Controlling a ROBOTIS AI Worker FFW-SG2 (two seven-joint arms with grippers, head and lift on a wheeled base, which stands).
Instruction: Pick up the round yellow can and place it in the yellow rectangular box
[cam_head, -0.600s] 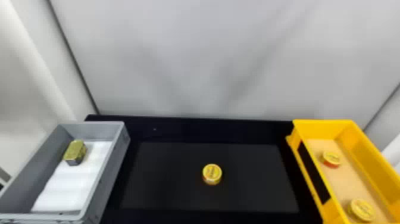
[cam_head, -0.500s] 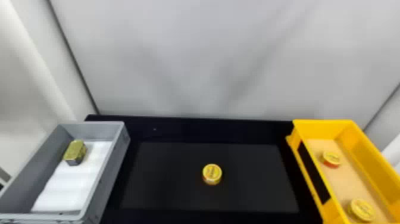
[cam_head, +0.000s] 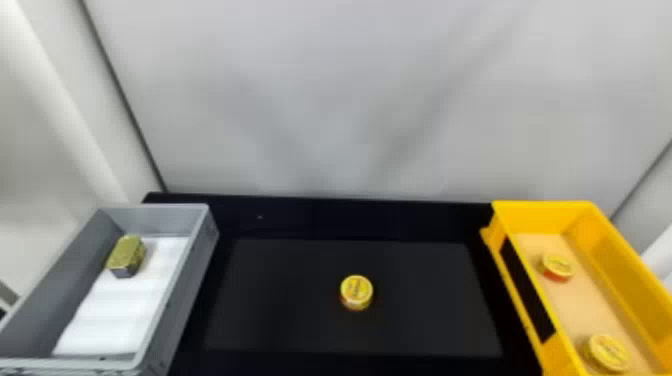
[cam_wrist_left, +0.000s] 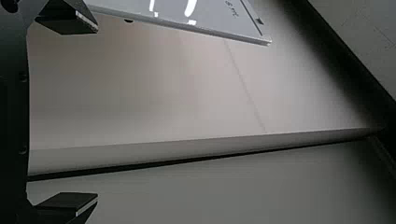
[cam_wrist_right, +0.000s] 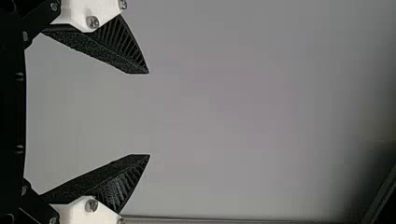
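Observation:
In the head view a round yellow can (cam_head: 356, 292) stands on the black table, a little right of its middle. The yellow rectangular box (cam_head: 621, 262) is at the right, with one round yellow can (cam_head: 556, 267) toward its back and another (cam_head: 608, 352) nearer its front. In the left wrist view my left gripper (cam_wrist_left: 97, 113) has its fingers wide apart with nothing between them. My right gripper (cam_wrist_right: 149, 114), in the right wrist view, is likewise open and holds nothing.
A grey box (cam_head: 192, 270) stands at the left of the table, holding a gold-green tin (cam_head: 126, 255) on white padding (cam_head: 115, 310). A pale wall (cam_head: 330, 100) rises behind the table. Near the left gripper is a flat pale panel (cam_wrist_left: 205, 21).

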